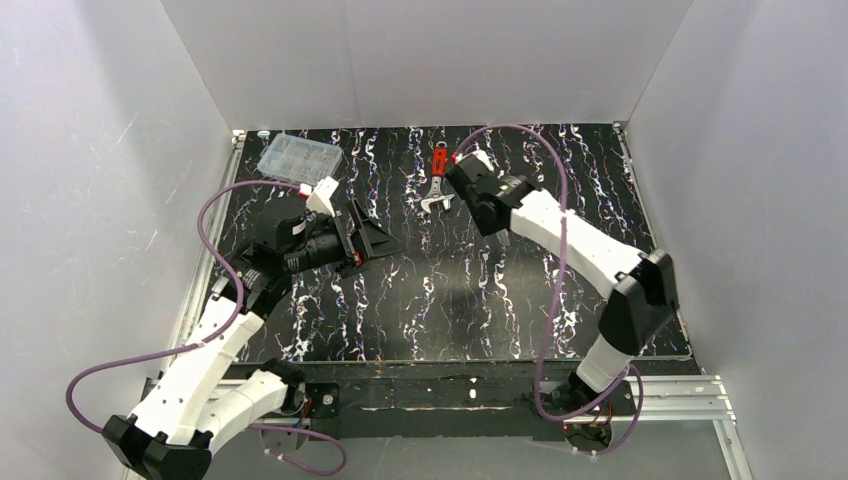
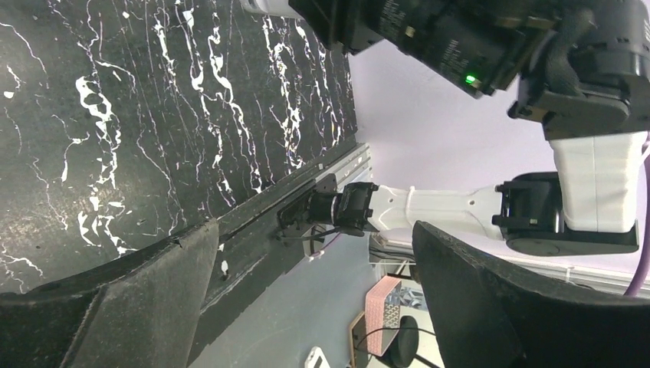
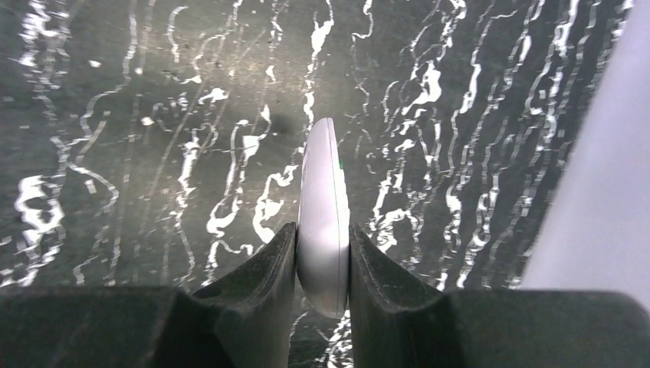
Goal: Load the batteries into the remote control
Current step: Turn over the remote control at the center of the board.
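Note:
The remote control [image 3: 323, 215] is a slim white handset seen edge-on in the right wrist view. My right gripper [image 3: 323, 253] is shut on its lower end and holds it above the black marbled table. In the top view the right gripper [image 1: 464, 172] hangs over the far middle of the table, with a bit of white remote [image 1: 474, 158] showing at its tip. My left gripper [image 1: 368, 236] is open and empty, turned on its side over the left part of the table. Its wide-apart fingers [image 2: 115, 307] frame nothing. The batteries are out of view.
A red-handled wrench [image 1: 437, 180] lies just left of the right gripper. A clear compartment box [image 1: 298, 155] sits at the far left corner. White walls enclose the table on three sides. The right arm's base [image 2: 429, 211] shows in the left wrist view.

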Controlling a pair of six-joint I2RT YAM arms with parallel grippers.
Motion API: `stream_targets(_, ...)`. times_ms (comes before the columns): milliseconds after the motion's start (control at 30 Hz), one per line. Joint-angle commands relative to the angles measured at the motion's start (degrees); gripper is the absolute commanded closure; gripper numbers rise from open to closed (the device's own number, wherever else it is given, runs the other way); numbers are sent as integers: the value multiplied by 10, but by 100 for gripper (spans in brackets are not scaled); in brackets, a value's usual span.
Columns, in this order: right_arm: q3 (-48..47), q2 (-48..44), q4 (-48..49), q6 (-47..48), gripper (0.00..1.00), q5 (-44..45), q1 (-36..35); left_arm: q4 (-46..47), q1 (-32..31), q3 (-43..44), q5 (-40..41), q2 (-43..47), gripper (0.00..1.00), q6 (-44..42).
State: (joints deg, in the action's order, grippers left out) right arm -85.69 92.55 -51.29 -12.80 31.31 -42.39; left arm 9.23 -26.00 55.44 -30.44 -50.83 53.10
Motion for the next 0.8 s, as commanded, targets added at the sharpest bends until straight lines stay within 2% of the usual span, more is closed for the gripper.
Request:
stream_targets(0,-59,70,-86,41,99,123,-28,-35,0,39,-13,18,2,-32)
stream_targets(100,-67,109,-91,52,99,149,-49,-58,0,52,-13,19,2,-45)
stream_targets(400,-55,199,-18,110,99,233,-79,-58,0,61,-34,18,2,-47)
stream_targets(767,-40,262,-19,48,99,221,-111,-59,1,49,-46,11,2,-30)
